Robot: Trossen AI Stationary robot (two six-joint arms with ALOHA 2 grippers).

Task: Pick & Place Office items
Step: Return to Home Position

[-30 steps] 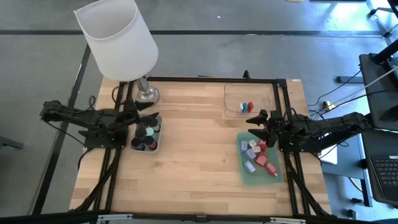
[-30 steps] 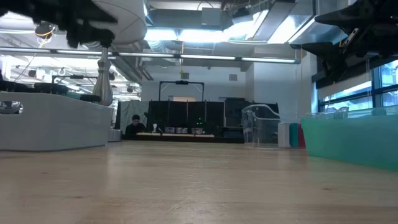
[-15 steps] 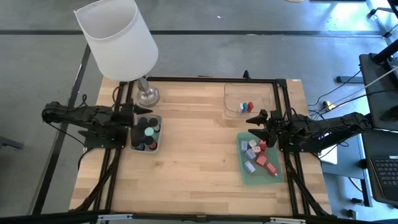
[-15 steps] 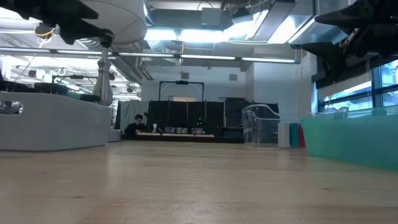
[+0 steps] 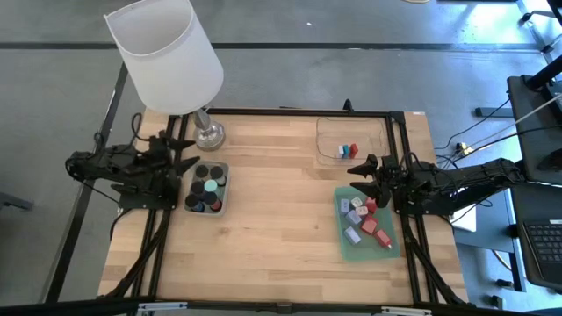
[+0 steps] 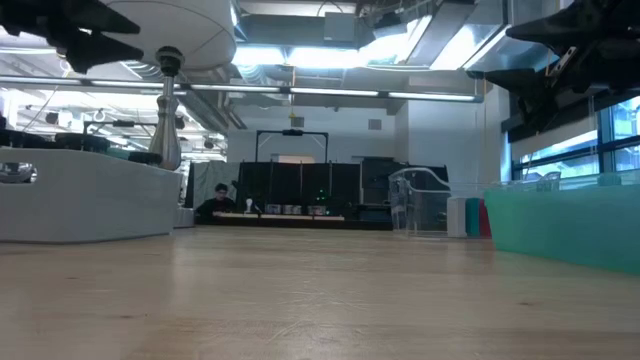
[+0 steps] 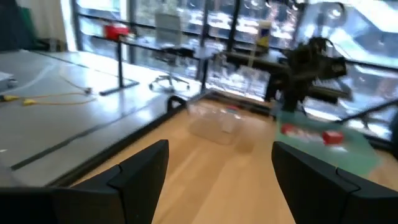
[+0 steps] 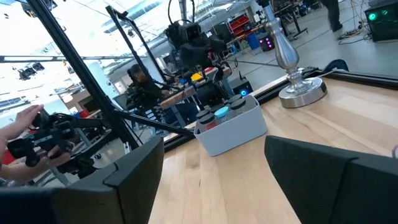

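The left gripper (image 5: 182, 154) hangs at the left of the high view with its jaws released and nothing between them, just beside the upper left corner of the gray bin (image 5: 225, 200) and near the lamp base (image 5: 208, 133). The right gripper (image 5: 362, 171) waits right of centre, jaws also spread and empty, above the gap between the clear tray (image 5: 338, 132) and the green tray (image 5: 362, 251). The office items all lie in containers: black caps (image 5: 207, 175) and a teal one in the gray bin, red and lilac blocks (image 5: 367, 218) in the green tray, and a red and a blue piece (image 5: 349, 152) in the clear tray. I see none on the bare table (image 5: 272, 246). The main risk, as I judge it, lies on the left. The arm is folding back close under the lamp shade (image 5: 164, 53), and a wide swing of wrist or elbow could clip the stem or base and rock the lamp. A low retreat could also catch the bin's rim and drag it. Against a second ago, the left gripper no longer covers the bin's upper half. It has drawn back toward the left edge, so every cap now shows, and in the low view its dark shape has slid into the upper left corner. The right arm and all three containers are unchanged.
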